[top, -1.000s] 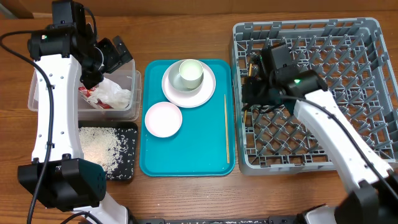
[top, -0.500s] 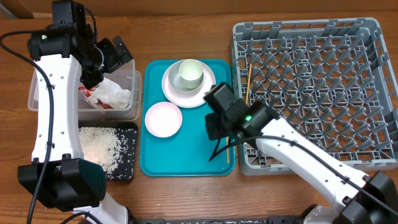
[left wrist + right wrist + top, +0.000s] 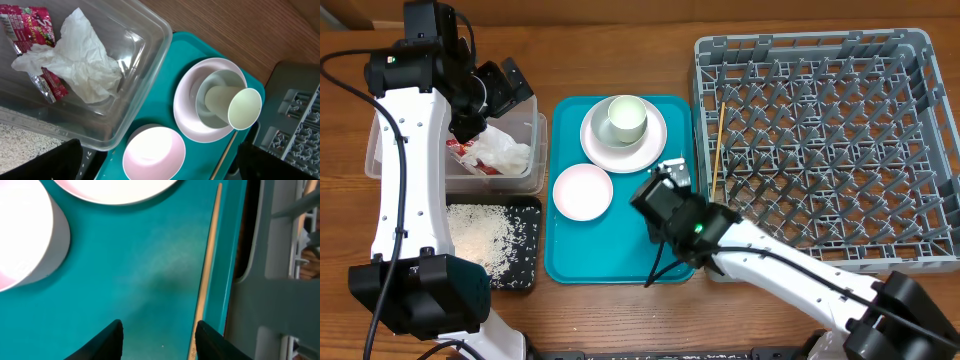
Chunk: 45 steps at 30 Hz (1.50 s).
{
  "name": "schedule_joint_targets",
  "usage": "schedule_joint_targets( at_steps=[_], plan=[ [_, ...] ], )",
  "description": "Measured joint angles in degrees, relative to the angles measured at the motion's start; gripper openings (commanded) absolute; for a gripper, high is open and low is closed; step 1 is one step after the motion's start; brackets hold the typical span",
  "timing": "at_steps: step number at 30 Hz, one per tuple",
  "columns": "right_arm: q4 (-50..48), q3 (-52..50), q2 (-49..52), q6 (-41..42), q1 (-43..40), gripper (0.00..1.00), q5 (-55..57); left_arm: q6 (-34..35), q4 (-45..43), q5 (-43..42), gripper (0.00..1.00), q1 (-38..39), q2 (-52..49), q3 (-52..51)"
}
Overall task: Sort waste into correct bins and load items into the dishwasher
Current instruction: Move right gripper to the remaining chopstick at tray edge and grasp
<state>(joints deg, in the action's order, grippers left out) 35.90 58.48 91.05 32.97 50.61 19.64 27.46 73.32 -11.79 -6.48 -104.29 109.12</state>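
My right gripper (image 3: 159,341) stands open just above the teal tray (image 3: 610,250), near its right edge, with nothing between the fingers. A wooden chopstick (image 3: 207,265) lies along that edge, right by the inner side of the right finger. A second chopstick (image 3: 717,150) rests in the grey dish rack (image 3: 820,140). The cup (image 3: 626,118) lies in a bowl on the plate (image 3: 603,152), and a small bowl (image 3: 582,191) sits below them. My left gripper (image 3: 510,88) hangs open over the clear tub (image 3: 538,160), which holds the red wrapper (image 3: 27,25) and the tissue (image 3: 80,60).
The black tray (image 3: 525,250) with white rice grains sits in front of the clear tub. The dish rack's left wall stands right beside the teal tray's right edge. Bare wooden table runs along the back.
My right gripper has left the dish rack, where one chopstick now lies, swung left and down to the teal tray's right edge, and opened. The left arm has not moved.
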Motion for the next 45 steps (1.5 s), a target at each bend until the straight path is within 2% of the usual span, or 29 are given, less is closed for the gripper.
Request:
schedule_joint_targets(
  at_steps=[12,22,28,34,45],
  plan=[
    [-3.1,-0.3,10.1,3.3,0.3,0.61,4.8,0.0,0.0,0.0,1.00,0.0,0.0,0.0],
    [-3.8,-0.5,10.9,4.9,-5.7,0.61,-1.9,0.0,0.0,0.0,1.00,0.0,0.0,0.0],
    [-3.7,-0.5,11.0,4.2,-6.3,0.59,-4.0,0.0,0.0,0.0,1.00,0.0,0.0,0.0],
    [-3.3,-0.5,11.3,3.4,-6.3,0.51,-4.4,0.0,0.0,0.0,1.00,0.0,0.0,0.0],
    [-4.4,-0.5,11.5,-1.4,-6.4,0.48,-8.1,0.0,0.0,0.0,1.00,0.0,0.0,0.0]
  ],
)
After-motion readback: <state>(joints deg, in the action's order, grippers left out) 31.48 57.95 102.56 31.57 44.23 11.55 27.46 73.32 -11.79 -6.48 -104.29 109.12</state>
